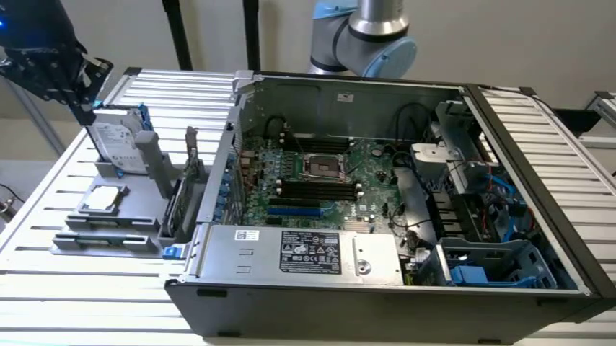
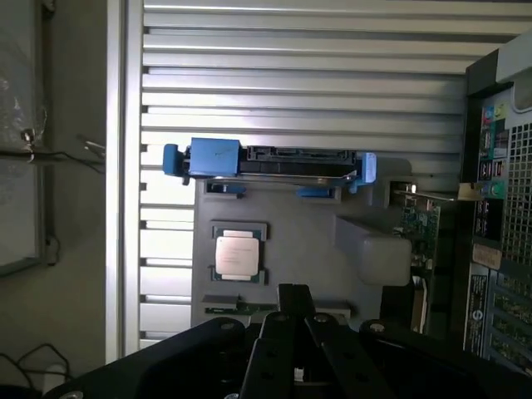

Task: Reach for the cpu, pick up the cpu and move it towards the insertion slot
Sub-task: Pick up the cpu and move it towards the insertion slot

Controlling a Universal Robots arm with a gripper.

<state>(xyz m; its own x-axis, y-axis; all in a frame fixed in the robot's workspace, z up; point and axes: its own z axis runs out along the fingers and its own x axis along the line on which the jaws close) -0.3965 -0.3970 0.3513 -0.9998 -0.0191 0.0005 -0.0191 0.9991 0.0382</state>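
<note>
pincer (image 2: 295, 291) closed, empty | hovers apart from cpu (image 2: 238, 254) | cpu lies in grey tray (image 2: 307, 249)

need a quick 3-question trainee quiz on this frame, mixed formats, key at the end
1. Multiple choice: where does the small flat square silver-topped cpu lie? A) in a recess of the grey plastic fixture; B) on the power supply; C) on the blue expansion slot.
2. True or false: the square, shiny metal-framed insertion slot sits inside the open black computer case.
3. Short answer: in the exterior view, which upright thing on the fixture is nearest the black gripper?
Key: 1 A. 2 true. 3 the silver rectangular hard drive with blue rails.
</note>
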